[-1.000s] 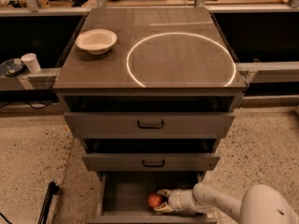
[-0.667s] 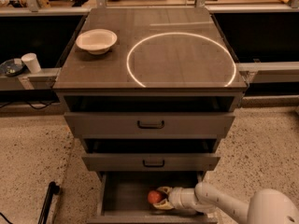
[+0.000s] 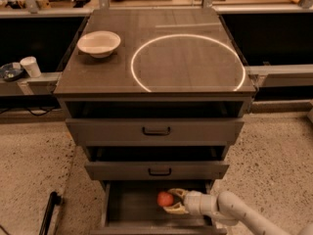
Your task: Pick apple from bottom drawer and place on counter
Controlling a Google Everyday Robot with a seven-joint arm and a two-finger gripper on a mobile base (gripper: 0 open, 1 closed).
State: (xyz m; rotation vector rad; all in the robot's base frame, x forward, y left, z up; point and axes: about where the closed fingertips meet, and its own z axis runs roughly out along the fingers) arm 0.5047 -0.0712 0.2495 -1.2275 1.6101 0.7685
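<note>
The apple [image 3: 164,198], small and red, is inside the open bottom drawer [image 3: 132,207], held up above the centre of its dark floor. My gripper [image 3: 171,200] reaches into the drawer from the right on a white arm [image 3: 234,212]. Its pale fingers [image 3: 177,193] close on the apple's right side from above and below. The counter [image 3: 98,77] is the cabinet's dark top with a large white circle [image 3: 188,62]; the gripper is well below it.
A white bowl [image 3: 99,43] sits at the counter's back left. The two upper drawers [image 3: 155,130] with black handles stand slightly pulled out above the bottom drawer. A white cup [image 3: 32,66] stands on a ledge at the left. A black object [image 3: 49,210] lies on the speckled floor at lower left.
The gripper and the apple have moved together a little upward in the view, within the bottom drawer. The cabinet and bowl have not moved.
</note>
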